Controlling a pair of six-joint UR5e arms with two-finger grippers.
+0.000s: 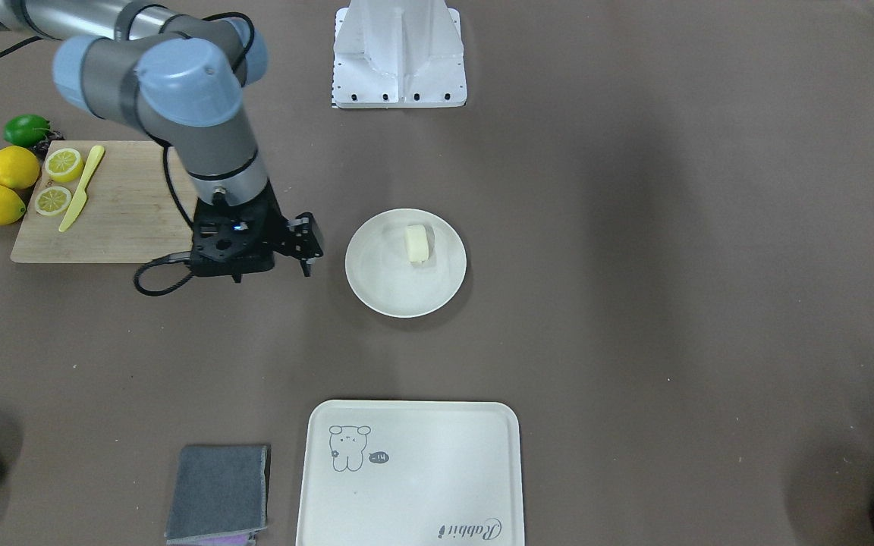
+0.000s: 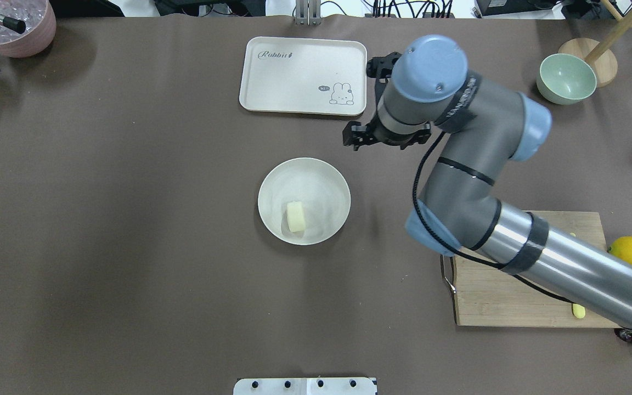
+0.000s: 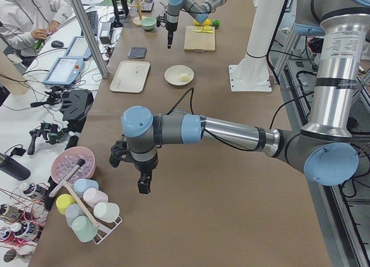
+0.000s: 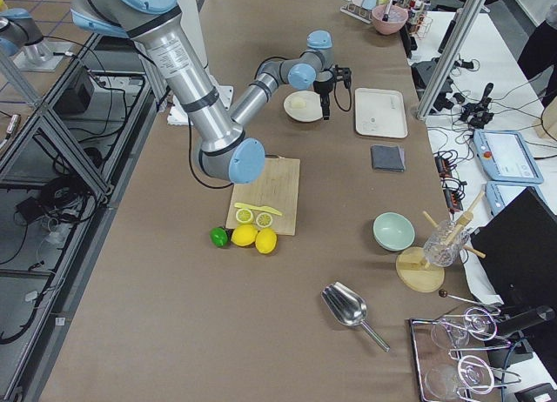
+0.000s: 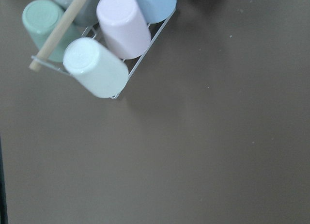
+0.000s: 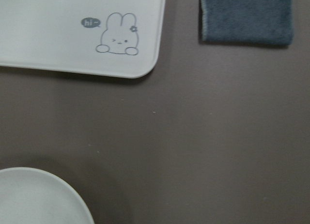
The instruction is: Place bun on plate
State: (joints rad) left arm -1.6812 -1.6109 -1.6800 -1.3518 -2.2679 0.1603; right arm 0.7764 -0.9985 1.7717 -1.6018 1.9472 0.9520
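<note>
The bun (image 1: 418, 243), a small pale cream lump, lies inside the round off-white plate (image 1: 376, 292) near the table's middle. The overhead view also shows the bun (image 2: 295, 216) in the plate (image 2: 327, 181). My right gripper (image 1: 306, 258) hangs above bare table beside the plate, apart from it and holding nothing; its fingers are open. Its wrist view shows the plate's rim (image 6: 72, 195), the tray and the grey cloth, with no fingers. My left gripper (image 3: 143, 185) hovers far off near a cup rack; I cannot tell its state.
A cream tray (image 1: 437, 455) with a drawing and a grey cloth (image 1: 217, 489) lie at the operators' edge. A wooden board (image 1: 133, 227) carries lemon halves and a yellow knife, with whole lemons beside it. A green bowl (image 2: 565, 79) and cup rack (image 5: 104, 49) stand further out.
</note>
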